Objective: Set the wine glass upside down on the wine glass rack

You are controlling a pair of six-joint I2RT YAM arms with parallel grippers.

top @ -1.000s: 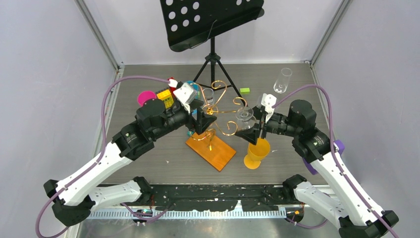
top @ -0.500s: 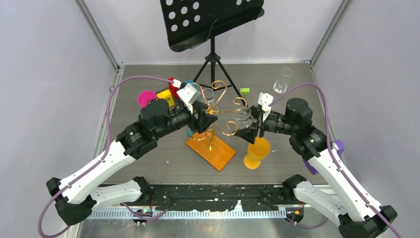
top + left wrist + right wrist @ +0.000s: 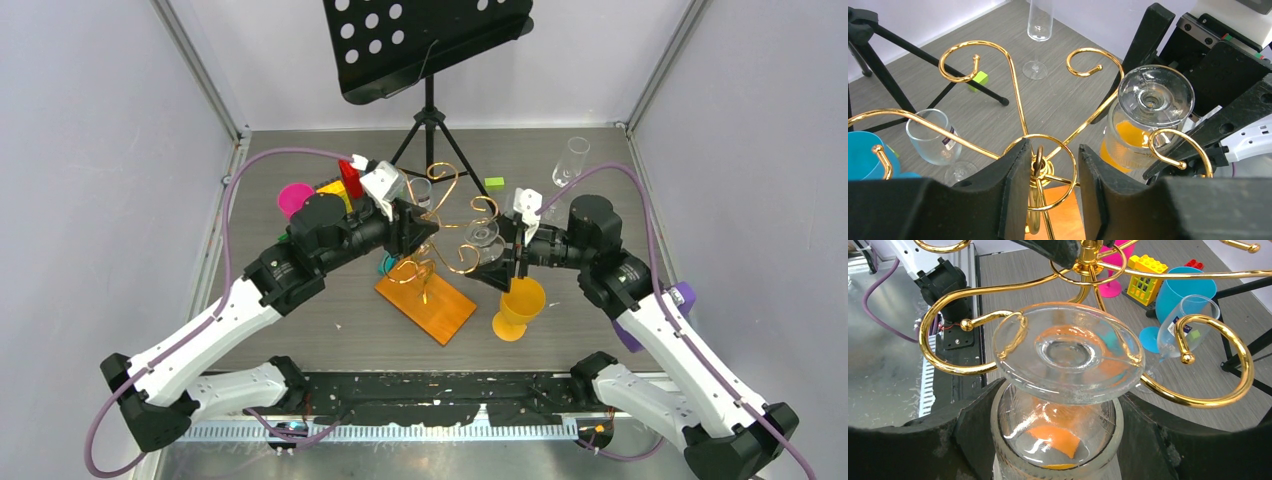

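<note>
The wine glass rack point(image 3: 440, 225) is gold wire with curled arms on an orange base point(image 3: 430, 308) at mid table. My left gripper point(image 3: 1048, 172) has its jaws closed in on the ring at the top of the rack's stem point(image 3: 1040, 165). My right gripper point(image 3: 1058, 440) is shut on the bowl of the clear wine glass point(image 3: 1068, 355) and holds it upside down, foot up. The foot sits level with two curled arms point(image 3: 1218, 360), one on each side of it. The glass also shows in the top view point(image 3: 484, 236) and in the left wrist view point(image 3: 1153, 97).
A black music stand point(image 3: 430, 40) on a tripod stands behind the rack. A yellow-orange goblet point(image 3: 518, 305) is just under my right gripper. A tall flute point(image 3: 570, 160), a second clear glass point(image 3: 420, 190), a pink cup point(image 3: 295, 197), toy bricks point(image 3: 333, 190) and a green block point(image 3: 494, 183) lie around.
My right gripper has moved left with the upside-down glass, bringing its foot in among the rack's curled arms. My left gripper has shifted slightly right at the rack's top.
</note>
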